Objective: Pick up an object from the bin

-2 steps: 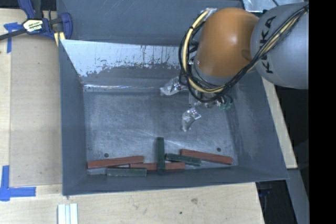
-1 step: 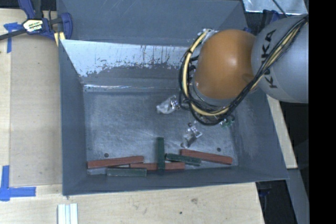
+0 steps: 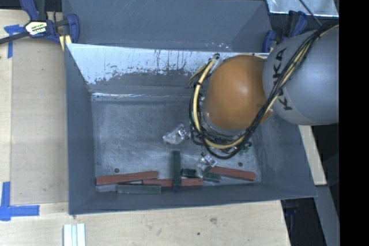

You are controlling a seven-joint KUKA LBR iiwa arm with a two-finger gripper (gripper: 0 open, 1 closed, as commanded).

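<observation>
My gripper (image 3: 204, 163) reaches down below the orange cover, low over the bin's front right floor. One metal tip sits just above a red-brown stick (image 3: 233, 173) that lies along the front wall. Immediately left of the tip a dark green bar (image 3: 176, 165) points away from the front wall, and a short dark green piece (image 3: 190, 173) lies beside that bar. The gripper's other tip is up and to the left of the first.
More sticks line the front wall to the left: a red-brown one (image 3: 127, 178), another red-brown piece (image 3: 173, 182) and a dark green bar (image 3: 139, 188). The arm and its cables cover the bin's right side.
</observation>
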